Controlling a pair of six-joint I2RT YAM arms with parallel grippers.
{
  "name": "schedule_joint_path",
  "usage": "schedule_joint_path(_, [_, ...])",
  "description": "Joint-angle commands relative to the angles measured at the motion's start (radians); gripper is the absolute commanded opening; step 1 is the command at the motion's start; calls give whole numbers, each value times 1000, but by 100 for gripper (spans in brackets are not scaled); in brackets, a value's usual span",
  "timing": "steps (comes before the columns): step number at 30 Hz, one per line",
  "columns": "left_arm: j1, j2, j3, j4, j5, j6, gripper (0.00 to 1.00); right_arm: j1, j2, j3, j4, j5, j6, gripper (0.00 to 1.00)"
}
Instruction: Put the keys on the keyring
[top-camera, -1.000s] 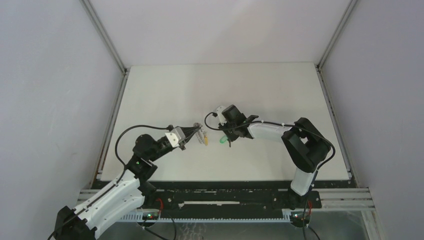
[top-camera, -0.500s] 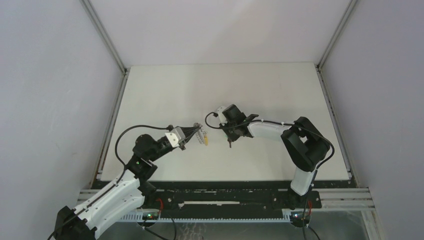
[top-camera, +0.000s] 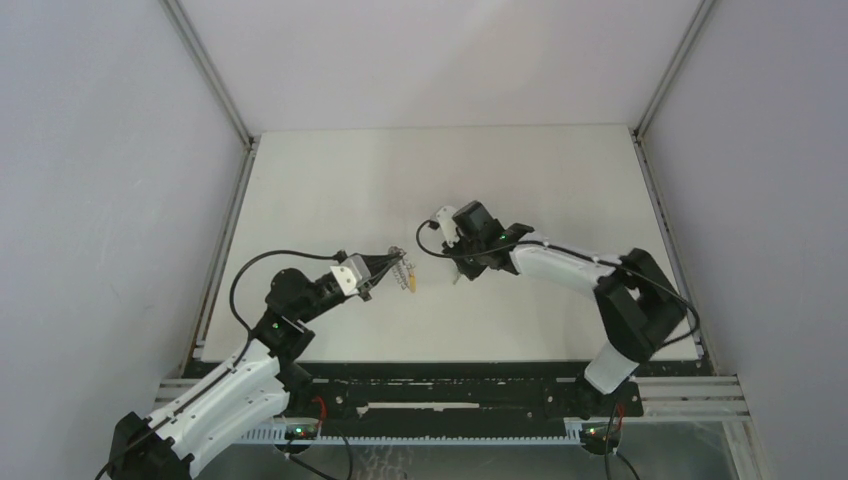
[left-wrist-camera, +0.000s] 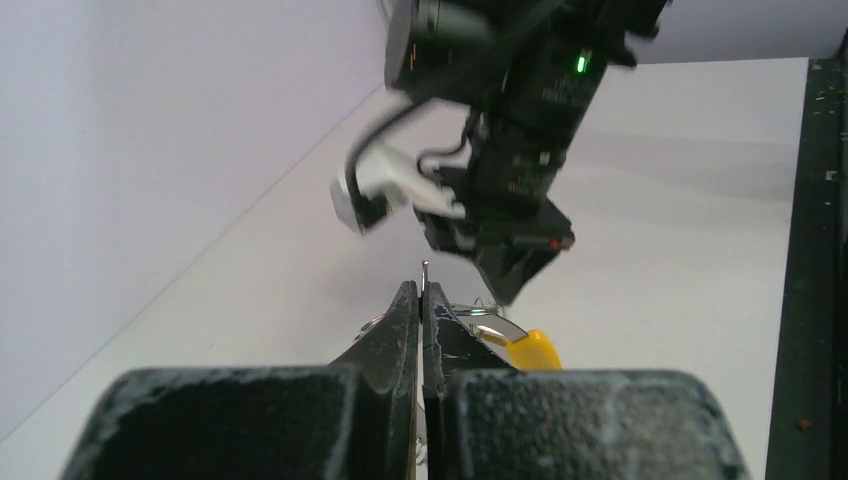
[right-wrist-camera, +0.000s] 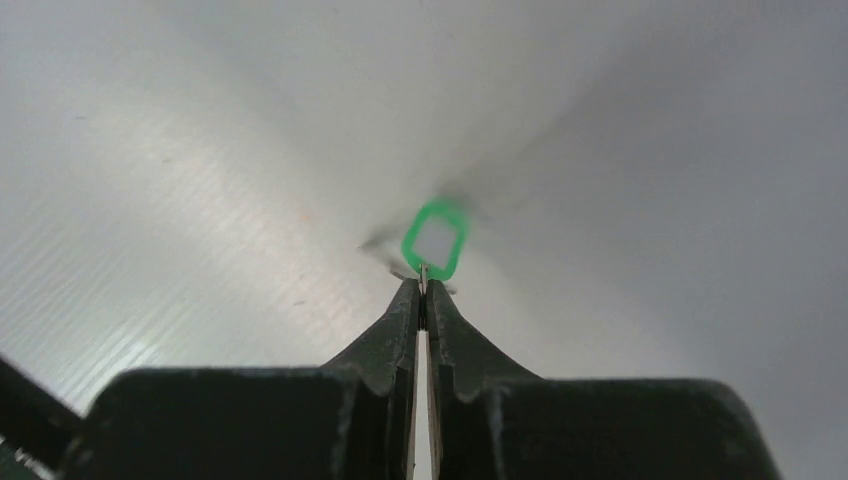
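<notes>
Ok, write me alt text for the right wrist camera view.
The right gripper is shut on what looks like the thin metal blade of the green key, whose green-rimmed head sticks out just beyond the black fingertips, slightly blurred. Behind it is the white table, out of focus.

Top view: left gripper (top-camera: 392, 262) sat left of ctr over the table (top-camera: 330, 180), w/ keyring (top-camera: 403, 268) and a key (top-camera: 411, 284) at its tip. Right gripper (top-camera: 455, 274) was just right of them, near; second key (right-wrist-camera: 436, 240) at its tip, ctr of right wrist view.
</notes>
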Motion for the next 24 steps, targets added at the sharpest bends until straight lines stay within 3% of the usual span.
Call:
schedule_joint_path(1, [-4, -9, -8, 69, 48, -18, 0, -6, -202, 17, -46, -48, -89, 0])
schedule_joint_path(13, [-4, 52, 52, 35, 217, -45, 0, 52, -580, 17, -198, -207, -341, 0])
schedule_joint_path(24, [-11, 120, 103, -17, 358, -40, 0, 170, -599, 77, -269, -326, -513, 0])
